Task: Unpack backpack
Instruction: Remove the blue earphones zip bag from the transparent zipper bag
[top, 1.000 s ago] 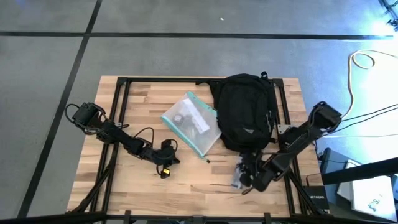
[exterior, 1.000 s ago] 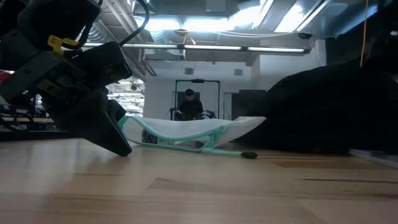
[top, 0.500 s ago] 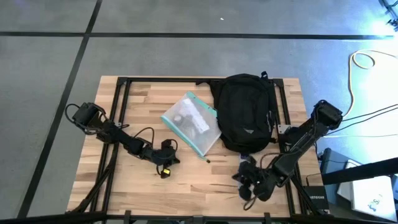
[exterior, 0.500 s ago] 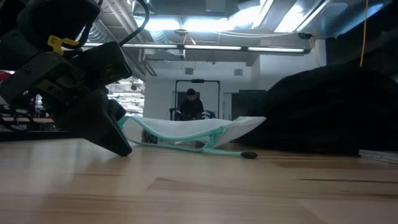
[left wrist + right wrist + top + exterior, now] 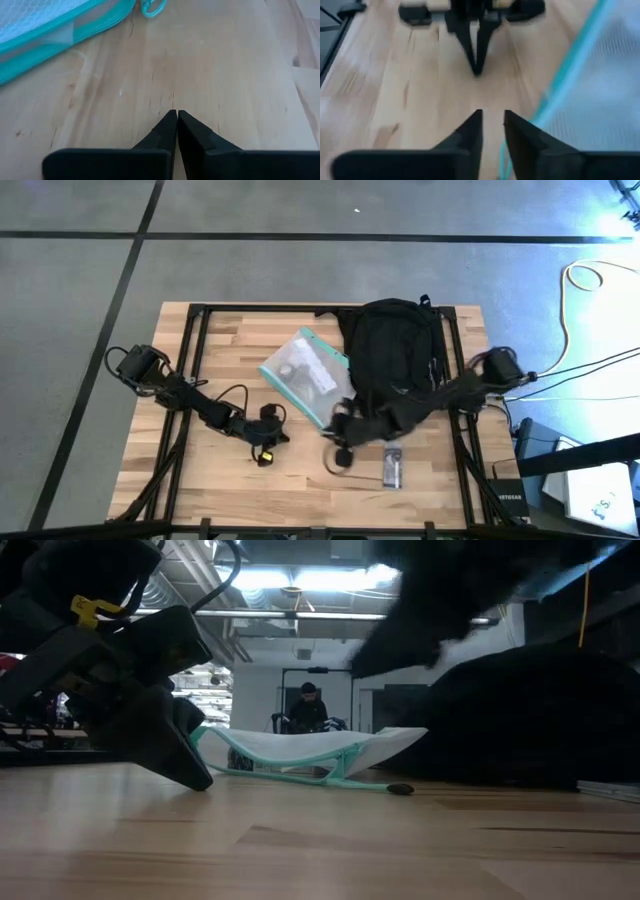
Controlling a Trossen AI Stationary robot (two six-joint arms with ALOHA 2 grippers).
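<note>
The black backpack (image 5: 392, 350) lies on its back at the table's far right; in the low view it is the dark mound (image 5: 540, 720). My right gripper (image 5: 330, 432) hangs above the table in front of the backpack's near left corner, open a little with nothing between its fingers (image 5: 492, 125). It points at my left gripper (image 5: 266, 436). That one is shut (image 5: 176, 117) and rests its fingertips on the wood near the clear teal-edged pouch (image 5: 306, 376). My left gripper touches the bare tabletop (image 5: 203, 783) with the tips of its shut fingers, slanting down from the table's left. It holds nothing.
A small grey-and-black item (image 5: 392, 466) lies flat on the wood near the front right. A small dark bit (image 5: 400, 788) sits by the pouch's near corner. Bare wood lies between the two grippers (image 5: 420, 100). A person shows far off in the room (image 5: 305, 710).
My right gripper has swung up and toward the table's left, from the near right corner to a spot in front of the backpack, turning about as it went. The small grey-and-black item stays on the wood where the gripper was. My left gripper keeps still.
</note>
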